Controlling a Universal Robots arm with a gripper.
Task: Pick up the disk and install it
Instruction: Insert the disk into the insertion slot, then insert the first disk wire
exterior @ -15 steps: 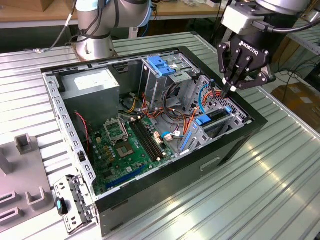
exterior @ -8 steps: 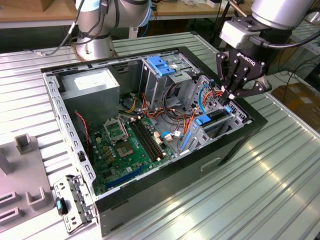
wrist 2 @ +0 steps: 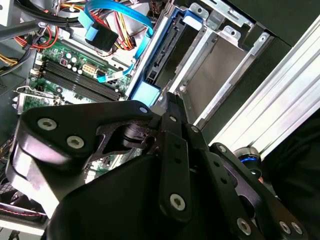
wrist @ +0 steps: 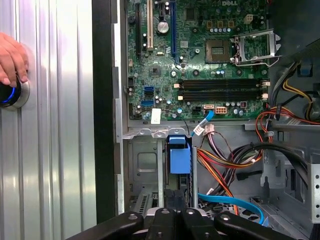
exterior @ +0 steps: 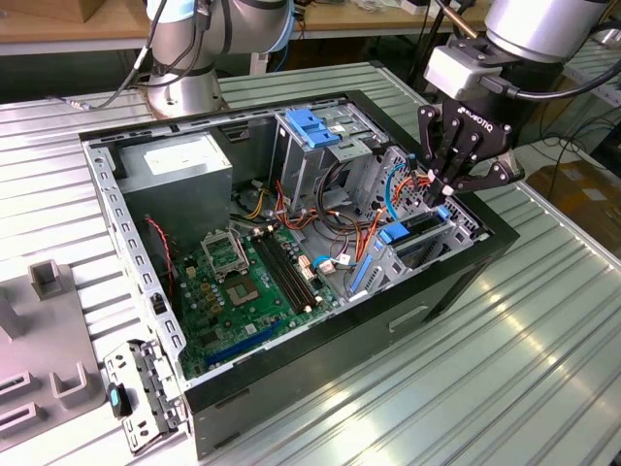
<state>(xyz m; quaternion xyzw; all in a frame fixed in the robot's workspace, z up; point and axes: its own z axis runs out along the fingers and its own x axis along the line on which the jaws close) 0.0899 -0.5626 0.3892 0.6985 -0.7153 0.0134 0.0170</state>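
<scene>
The disk (exterior: pixel 412 231) stands on edge in the drive bay at the case's corner nearest the exterior view's right, its blue rails showing. Both wrist views look down on it: a dark face beside a blue rail (wrist 2: pixel 167 50) and a blue end tab (wrist: pixel 179 157). My gripper (exterior: pixel 439 194) hangs straight over that bay. Its fingers are shut together, and their tips (wrist 2: pixel 172 100) are at the disk's upper edge by the blue tab. Nothing shows between the fingers (wrist: pixel 172 215).
The open black computer case (exterior: pixel 320 388) lies on a ribbed metal table. Inside are the motherboard (exterior: pixel 243 282), a grey power-supply box (exterior: pixel 179 165), a metal cage with a blue handle (exterior: pixel 315 126) and loose cables (wrist: pixel 225 160). A hand (wrist: pixel 10 60) rests on a blue-lit button.
</scene>
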